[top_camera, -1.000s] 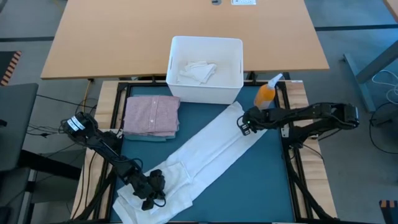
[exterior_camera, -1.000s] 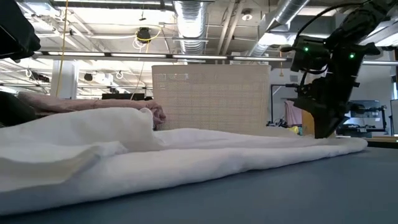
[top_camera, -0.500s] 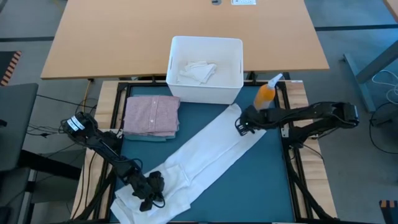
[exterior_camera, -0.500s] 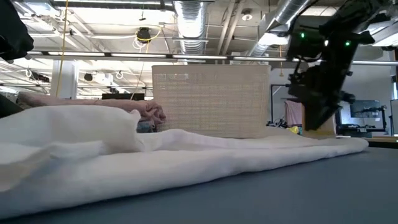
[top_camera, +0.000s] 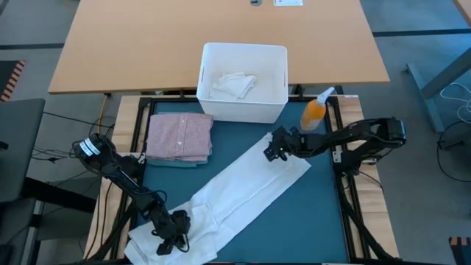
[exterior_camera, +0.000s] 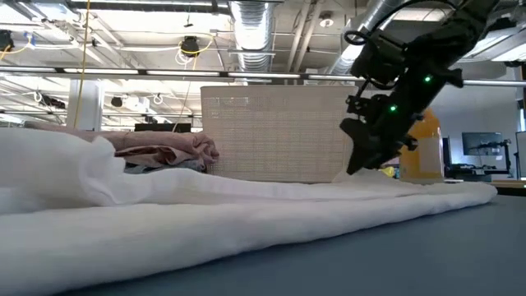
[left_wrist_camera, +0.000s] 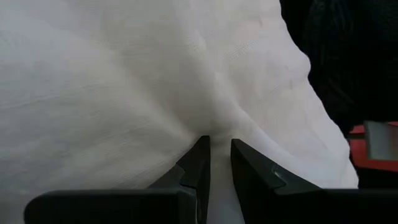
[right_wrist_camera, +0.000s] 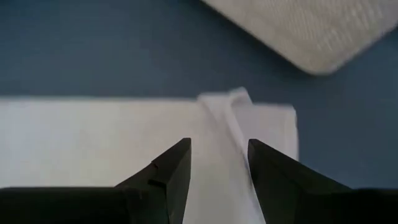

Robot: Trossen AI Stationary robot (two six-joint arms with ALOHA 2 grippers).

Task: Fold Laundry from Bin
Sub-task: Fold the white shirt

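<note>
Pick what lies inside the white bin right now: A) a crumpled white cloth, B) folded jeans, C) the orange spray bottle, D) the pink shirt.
A: in the high view a crumpled white cloth sits in the bin, with nothing else showing in it.

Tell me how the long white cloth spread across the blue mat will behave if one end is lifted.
The long white cloth looks floppy: it lies in soft wrinkles and puckers where the left end effector pinches it. Lifted at one end, it would probably sag and drag its length over the teal-blue table mat. It seems light, likely bunching rather than sliding as one piece.
</note>
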